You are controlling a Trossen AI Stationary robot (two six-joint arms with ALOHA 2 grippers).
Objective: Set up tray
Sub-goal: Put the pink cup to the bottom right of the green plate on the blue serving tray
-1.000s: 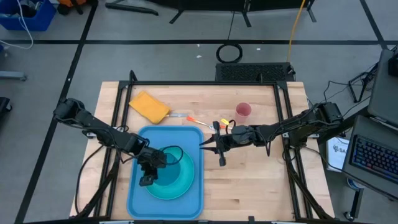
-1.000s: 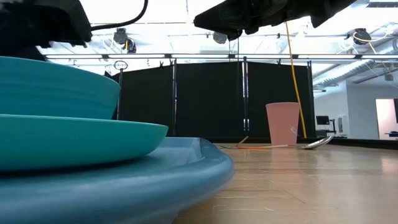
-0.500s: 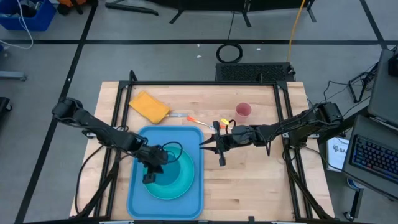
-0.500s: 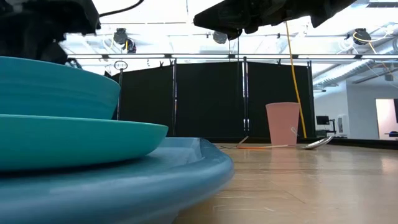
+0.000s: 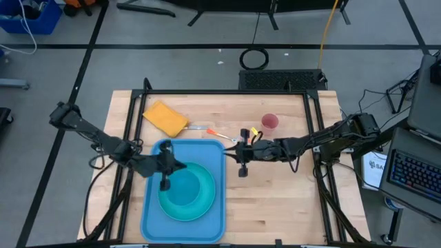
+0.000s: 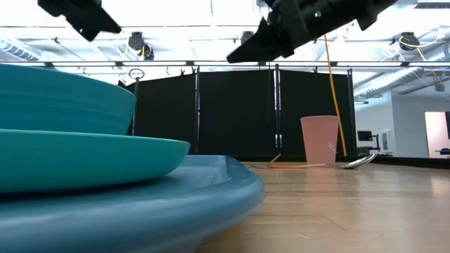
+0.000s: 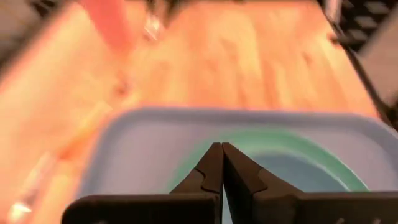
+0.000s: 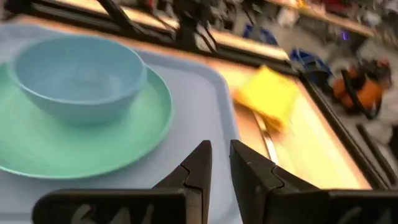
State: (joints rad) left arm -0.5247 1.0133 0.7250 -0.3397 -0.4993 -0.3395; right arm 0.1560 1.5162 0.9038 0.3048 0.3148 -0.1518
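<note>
Bare wood beside tray rim

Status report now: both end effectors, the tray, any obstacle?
Left end effector shut, empty, above tray. Right end effector slightly open, empty, just right of tray. Plate and bowl on tray. Nothing in the way.

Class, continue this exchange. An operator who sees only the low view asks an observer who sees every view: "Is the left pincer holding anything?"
Observer: No. The left pincer is shut and empty, above the plate.
Operator: And the right one?
Observer: The right pincer is slightly open and empty, near the tray's right rim.
Operator: Is there anything on the table I can't see?
Observer: A yellow cloth lies beyond the tray's far left corner.
</note>
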